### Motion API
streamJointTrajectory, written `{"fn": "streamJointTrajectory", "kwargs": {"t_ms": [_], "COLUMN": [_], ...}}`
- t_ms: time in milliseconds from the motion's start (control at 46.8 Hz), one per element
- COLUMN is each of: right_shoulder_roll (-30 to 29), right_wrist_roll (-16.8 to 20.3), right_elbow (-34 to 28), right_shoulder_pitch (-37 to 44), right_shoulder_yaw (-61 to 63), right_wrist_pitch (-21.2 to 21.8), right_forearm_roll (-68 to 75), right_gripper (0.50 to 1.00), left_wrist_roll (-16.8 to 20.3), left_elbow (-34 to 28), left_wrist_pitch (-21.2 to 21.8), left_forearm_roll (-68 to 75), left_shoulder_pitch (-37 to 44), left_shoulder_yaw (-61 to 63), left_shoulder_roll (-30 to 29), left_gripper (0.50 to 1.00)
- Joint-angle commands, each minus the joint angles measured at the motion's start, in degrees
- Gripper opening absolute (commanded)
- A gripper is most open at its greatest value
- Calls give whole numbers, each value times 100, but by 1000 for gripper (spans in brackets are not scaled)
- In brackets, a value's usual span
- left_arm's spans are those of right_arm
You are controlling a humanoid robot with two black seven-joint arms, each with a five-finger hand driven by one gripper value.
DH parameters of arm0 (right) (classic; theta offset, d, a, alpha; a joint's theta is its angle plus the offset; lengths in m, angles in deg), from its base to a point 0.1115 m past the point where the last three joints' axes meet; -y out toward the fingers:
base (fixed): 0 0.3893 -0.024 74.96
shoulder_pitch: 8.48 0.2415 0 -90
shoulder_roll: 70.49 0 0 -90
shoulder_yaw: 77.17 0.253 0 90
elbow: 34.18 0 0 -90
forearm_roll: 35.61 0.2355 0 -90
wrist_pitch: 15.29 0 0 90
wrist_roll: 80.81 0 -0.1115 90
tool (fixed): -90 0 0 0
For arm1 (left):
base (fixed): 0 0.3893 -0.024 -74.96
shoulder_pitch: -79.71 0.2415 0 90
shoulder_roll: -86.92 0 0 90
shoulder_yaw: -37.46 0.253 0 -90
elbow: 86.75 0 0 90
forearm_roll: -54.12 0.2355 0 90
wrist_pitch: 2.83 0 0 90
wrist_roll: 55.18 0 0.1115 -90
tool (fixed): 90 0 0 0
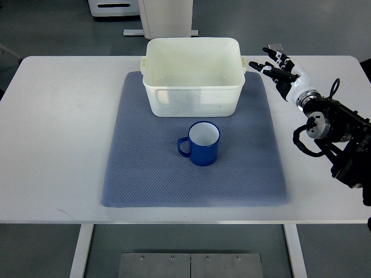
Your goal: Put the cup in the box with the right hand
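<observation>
While the blue cup (200,143) stood untouched on the mat (145,174) at six o'clock from the empty box (193,76), the right hand (282,70) hovered at three o'clock, fingers spread, holding nothing.

Mat (145,174): was laid on the table (52,127).
Box (192,78): was set at the mat's back edge.
Cup (202,142): was stood upright just before the box.
Right hand (281,70): was held right of the box.
</observation>
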Motion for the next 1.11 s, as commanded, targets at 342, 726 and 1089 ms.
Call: {"fn": "streamJointTrajectory", "kwargs": {"t_ms": [342,726,1089], "right_shoulder_roll": [-18,-36,-45], "right_wrist_roll": [-10,-10,-27], "right_elbow": [-1,-1,-1], "right_shoulder_pitch": [0,8,43], "right_shoulder_yaw": [1,10,19], "right_wrist_pitch": [2,2,2], "right_forearm_roll": [0,0,0], "right_gripper": [1000,1000,1000], "left_wrist_roll": [-9,0,0], "left_elbow": [1,1,1], "left_wrist_pitch": [0,0,0], "left_forearm_roll": [1,1,1], "left_shoulder_pitch": [-2,16,16], "left_shoulder_yaw": [0,0,0], "left_shoulder_roll": [0,0,0], "left_gripper": [1000,1000,1000]}}
